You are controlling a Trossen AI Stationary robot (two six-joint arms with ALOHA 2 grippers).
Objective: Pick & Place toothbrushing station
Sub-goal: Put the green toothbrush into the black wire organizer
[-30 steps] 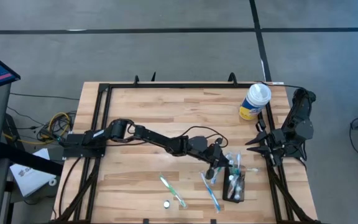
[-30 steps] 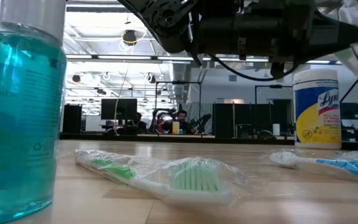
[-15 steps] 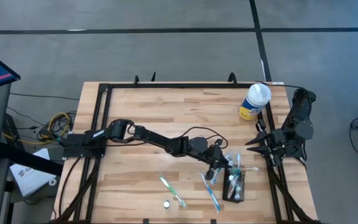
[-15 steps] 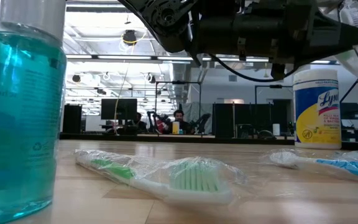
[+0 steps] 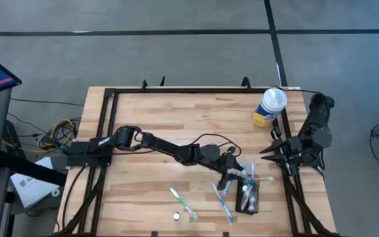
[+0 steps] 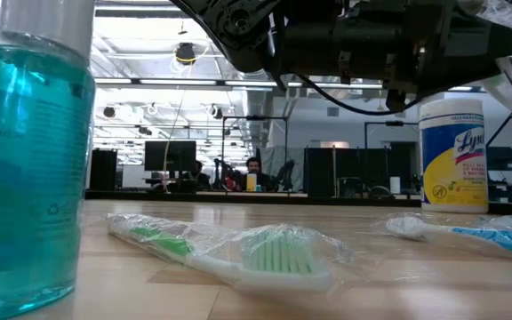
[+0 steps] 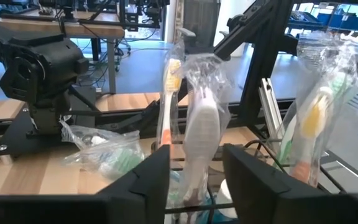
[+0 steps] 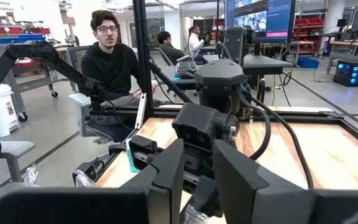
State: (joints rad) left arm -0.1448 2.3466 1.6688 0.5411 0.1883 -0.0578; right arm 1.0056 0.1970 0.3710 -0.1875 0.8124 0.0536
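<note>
In the high view the left gripper [image 5: 231,176] has reached across the table to the black holder [image 5: 249,196], which stands at about five o'clock on the table [image 5: 176,131] with wrapped toothbrushes in it, while the right gripper [image 5: 273,151] waits at three o'clock, its jaws seemingly spread. In the left wrist view the fingers [image 7: 140,180] are spread around a wrapped white toothbrush [image 7: 201,140] standing in the holder, no longer pinching. The step seems to be the release; next the jaws should probably pull away from it.
</note>
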